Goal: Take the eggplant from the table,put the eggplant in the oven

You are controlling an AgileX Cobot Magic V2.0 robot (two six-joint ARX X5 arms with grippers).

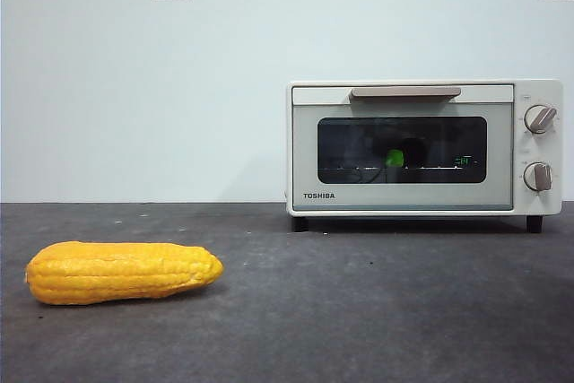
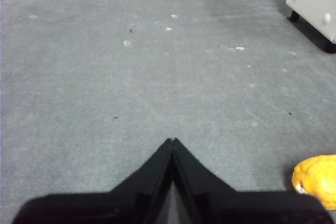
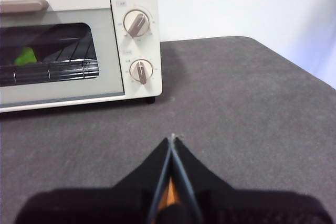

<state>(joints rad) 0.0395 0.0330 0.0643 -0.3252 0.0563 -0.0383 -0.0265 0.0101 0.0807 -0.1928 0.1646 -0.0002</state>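
The cream-white oven [image 1: 423,145] stands at the back right of the table [image 1: 359,311] with its door closed. Through the dark glass, the eggplant's bright green stem end [image 1: 395,158] shows on the wire rack; its purple body is hard to make out. The right wrist view shows the same green stem end [image 3: 25,56] behind the glass. My right gripper [image 3: 172,137] is shut and empty, hovering over the table in front of the oven's knobs [image 3: 137,23]. Over bare table, my left gripper [image 2: 171,140] is shut and empty too. Neither arm appears in the front view.
A yellow-orange corn cob [image 1: 123,271] lies at the front left of the table, and its end [image 2: 316,179] shows beside my left gripper. A corner of the oven [image 2: 315,1] shows in the left wrist view. A white wall stands behind the table.
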